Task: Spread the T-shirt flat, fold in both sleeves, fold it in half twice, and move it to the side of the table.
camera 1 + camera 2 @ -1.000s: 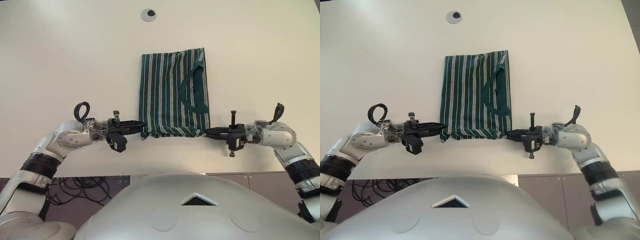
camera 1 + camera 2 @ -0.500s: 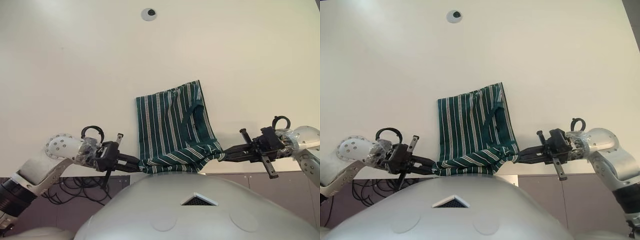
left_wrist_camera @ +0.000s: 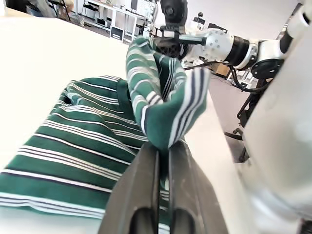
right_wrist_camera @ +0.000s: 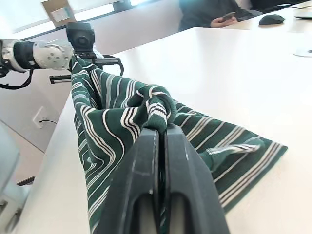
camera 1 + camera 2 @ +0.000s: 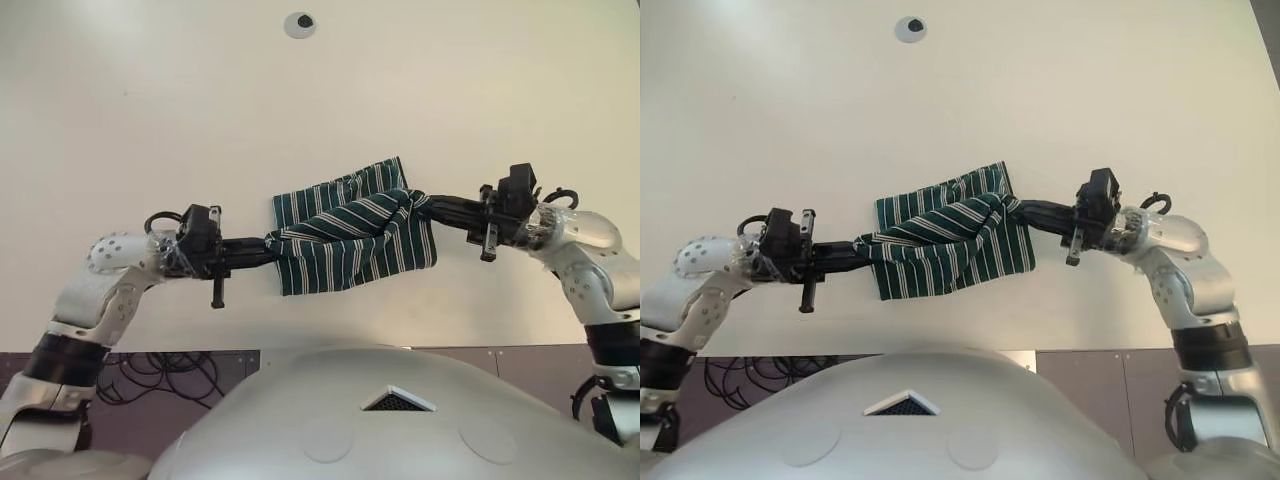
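Now the green T-shirt with white stripes (image 5: 350, 235) lay near the middle of the pale worktop (image 5: 150, 120), partly raised. Its far part rested flat on the surface, while another part was lifted above it and hung in a loose, twisted band between the two arms. The left pincer (image 5: 268, 243) was at the shirt's left end, its two fingers (image 3: 146, 195) pressed together on a bunched fold of striped cloth, and the left wrist view showed the fabric rising out from between them. The right pincer (image 5: 418, 203) was at the shirt's right end, farther across the worktop than the left one, and its fingers (image 4: 141, 195) were likewise clamped tight on a knot of fabric. Which part of the garment each one gripped was hard to make out, though it looked like the two corners of the near hem. From each pincer the cloth draped down to the layer lying on the worktop. A small grey round disc (image 5: 299, 25) sat at the far side of the worktop, well apart from the shirt. Dark cables (image 5: 150, 375) showed below the worktop's near edge on the left.
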Controlling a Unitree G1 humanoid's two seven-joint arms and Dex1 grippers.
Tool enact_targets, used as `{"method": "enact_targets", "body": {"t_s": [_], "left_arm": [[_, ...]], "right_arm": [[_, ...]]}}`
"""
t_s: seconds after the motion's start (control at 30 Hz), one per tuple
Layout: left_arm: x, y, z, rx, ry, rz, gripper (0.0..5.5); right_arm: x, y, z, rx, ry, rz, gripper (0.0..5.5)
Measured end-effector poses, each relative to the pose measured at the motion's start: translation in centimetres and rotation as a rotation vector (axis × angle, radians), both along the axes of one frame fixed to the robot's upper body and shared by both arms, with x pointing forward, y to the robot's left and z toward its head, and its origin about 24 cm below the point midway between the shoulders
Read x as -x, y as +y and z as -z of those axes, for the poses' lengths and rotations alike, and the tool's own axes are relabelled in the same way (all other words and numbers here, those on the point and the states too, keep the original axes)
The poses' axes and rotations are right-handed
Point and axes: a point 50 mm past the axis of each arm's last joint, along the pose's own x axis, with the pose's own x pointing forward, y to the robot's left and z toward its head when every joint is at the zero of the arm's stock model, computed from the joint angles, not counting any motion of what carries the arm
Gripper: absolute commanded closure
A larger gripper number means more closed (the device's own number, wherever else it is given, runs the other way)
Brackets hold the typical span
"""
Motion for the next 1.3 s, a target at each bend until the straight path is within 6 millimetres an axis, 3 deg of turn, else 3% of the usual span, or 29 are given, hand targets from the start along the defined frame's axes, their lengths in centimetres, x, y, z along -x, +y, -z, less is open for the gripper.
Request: {"method": "enact_targets", "body": {"t_s": [0.37, 0.43, 0.6, 0.73, 0.8, 0.87, 0.93, 1.03, 1.13, 1.2, 1.3], "left_arm": [[-2.9, 1.2, 3.8, -0.179, 0.068, -0.197, 5.50], [-3.2, 1.3, 3.9, -0.172, 0.080, -0.227, 5.50], [-4.6, 2.7, 3.8, -0.203, 0.070, -0.355, 4.58], [-5.4, 3.0, 3.7, -0.114, 0.159, -0.465, 3.99], [-5.7, 3.2, 3.9, -0.099, 0.195, -0.524, 3.92], [-6.4, 3.5, 3.8, -0.075, 0.232, -0.602, 3.92], [-6.9, 3.7, 3.9, -0.034, 0.290, -0.667, 3.92], [-7.9, 3.8, 3.9, 0.006, 0.335, -0.753, 3.92], [-8.7, 3.9, 4.3, 0.072, 0.361, -0.854, 3.92], [-8.7, 3.9, 4.8, 0.180, 0.389, -0.924, 3.92], [-8.9, 3.3, 5.3, 0.342, 0.366, -1.013, 3.92]], "right_arm": [[-2.9, 0.8, 2.6, 0.109, 0.044, 0.144, 5.50], [-3.6, 1.0, 2.7, 0.116, 0.045, 0.172, 5.06], [-4.5, 0.4, 3.1, 0.122, 0.056, 0.265, 4.28], [-5.6, 0.5, 2.9, 0.082, 0.049, 0.327, 3.63], [-6.1, 0.5, 2.7, 0.051, 0.018, 0.381, 3.21], [-6.5, 0.7, 1.8, 0.019, -0.082, 0.412, 3.21], [-6.5, 1.8, 0.1, -0.041, -0.243, 0.398, 3.21], [-5.5, 5.6, -1.7, -0.013, -0.525, 0.258, 3.21], [-3.6, 10.0, 0.3, 0.205, -0.732, 0.071, 3.21], [-3.2, 12.5, 2.6, 0.281, -0.756, 0.037, 3.21], [-4.4, 13.2, 5.4, 0.398, -0.692, 0.099, 3.21]]}}
